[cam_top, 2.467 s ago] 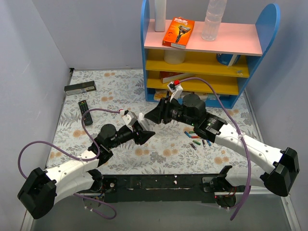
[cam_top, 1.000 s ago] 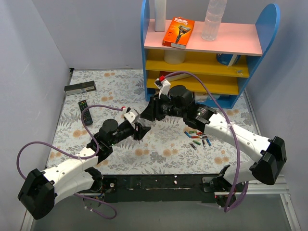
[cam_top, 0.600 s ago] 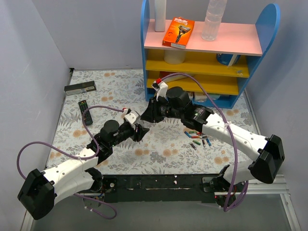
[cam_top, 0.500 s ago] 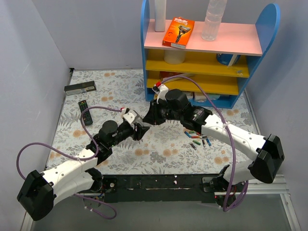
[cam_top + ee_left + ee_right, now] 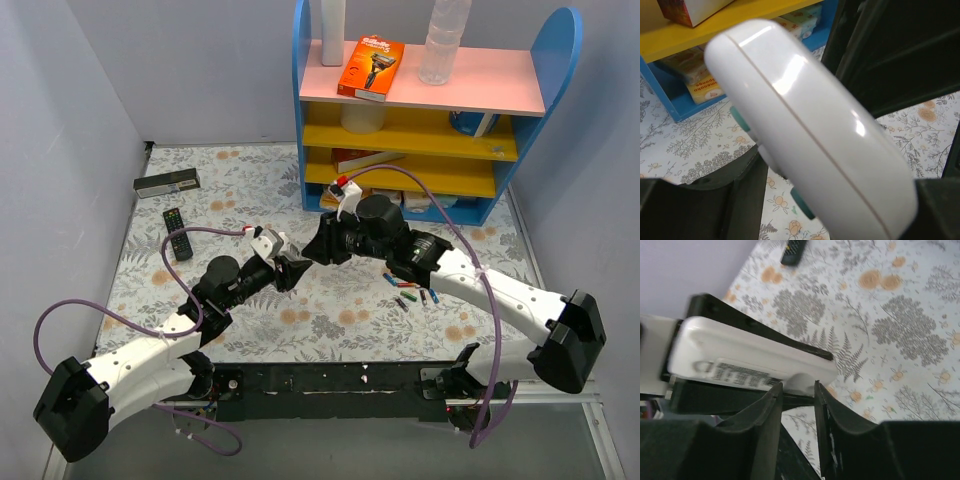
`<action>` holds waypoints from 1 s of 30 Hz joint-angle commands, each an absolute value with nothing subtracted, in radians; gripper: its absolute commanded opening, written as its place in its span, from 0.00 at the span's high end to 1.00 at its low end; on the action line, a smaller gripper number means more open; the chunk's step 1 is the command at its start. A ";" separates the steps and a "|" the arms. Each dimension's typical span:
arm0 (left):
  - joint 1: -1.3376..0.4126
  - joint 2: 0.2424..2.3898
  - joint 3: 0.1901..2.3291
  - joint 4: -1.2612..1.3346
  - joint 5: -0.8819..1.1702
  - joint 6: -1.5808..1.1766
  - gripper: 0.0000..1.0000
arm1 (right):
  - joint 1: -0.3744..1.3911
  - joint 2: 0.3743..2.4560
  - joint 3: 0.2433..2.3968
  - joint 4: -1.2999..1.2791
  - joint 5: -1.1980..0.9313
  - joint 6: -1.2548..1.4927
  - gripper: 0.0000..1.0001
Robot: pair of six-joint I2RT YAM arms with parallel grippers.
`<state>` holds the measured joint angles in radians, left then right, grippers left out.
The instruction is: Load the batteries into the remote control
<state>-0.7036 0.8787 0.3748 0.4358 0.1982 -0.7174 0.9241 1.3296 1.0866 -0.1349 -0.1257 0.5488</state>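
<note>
the remote (image 5: 805, 130) is pinched across its width by the left gripper (image 5: 289, 271) and held off the table (image 5: 340, 320) at the centre of the top view. the right gripper (image 5: 797, 390) is seen narrowly parted, its tips set at the remote's end; contact cannot be told. the batteries (image 5: 409, 290) are scattered on the table, right of centre.
</note>
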 commanded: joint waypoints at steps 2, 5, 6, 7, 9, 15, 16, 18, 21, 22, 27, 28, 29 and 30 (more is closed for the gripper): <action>-0.706 0.856 0.357 0.489 0.201 -0.745 1.00 | 0.925 1.223 1.068 0.083 -0.138 0.540 0.54; -0.706 0.862 0.357 0.492 0.201 -0.750 1.00 | 0.925 1.209 1.052 0.141 -0.164 0.563 0.48; -0.707 0.865 0.359 0.492 0.202 -0.752 1.00 | 0.925 1.209 1.051 0.152 -0.167 0.575 0.48; -0.707 0.865 0.360 0.489 0.202 -0.752 1.00 | 0.925 1.210 1.048 0.162 -0.173 0.584 0.47; -0.707 0.868 0.364 0.491 0.209 -0.750 1.00 | 0.927 1.219 1.048 0.166 -0.173 0.597 0.47; -0.707 0.865 0.373 0.476 0.209 -0.747 1.00 | 0.925 1.247 1.051 0.187 -0.187 0.620 0.47; -0.707 0.862 0.373 0.476 0.207 -0.746 1.00 | 0.927 1.256 1.057 0.184 -0.192 0.621 0.47; -0.707 0.861 0.373 0.472 0.204 -0.746 1.00 | 0.925 1.264 1.063 0.183 -0.199 0.623 0.47; -0.706 0.862 0.376 0.474 0.204 -0.744 1.00 | 0.927 1.276 1.062 0.187 -0.207 0.630 0.47; -0.707 0.865 0.377 0.472 0.203 -0.741 1.00 | 0.927 1.281 1.062 0.192 -0.210 0.634 0.47; -0.709 0.873 0.382 0.476 0.204 -0.739 1.00 | 0.927 1.296 1.072 0.198 -0.222 0.638 0.47; -0.706 0.873 0.383 0.474 0.206 -0.738 1.00 | 0.927 1.301 1.077 0.192 -0.224 0.638 0.47; -0.707 0.874 0.385 0.472 0.206 -0.735 1.00 | 0.927 1.304 1.078 0.189 -0.225 0.638 0.47; -0.707 0.874 0.388 0.472 0.204 -0.733 1.00 | 0.927 1.305 1.080 0.186 -0.225 0.640 0.47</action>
<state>-0.7040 0.8783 0.3664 0.4561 0.1993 -0.7479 0.9241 1.2949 1.0508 0.1387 -0.2092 0.6304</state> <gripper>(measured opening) 0.411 0.526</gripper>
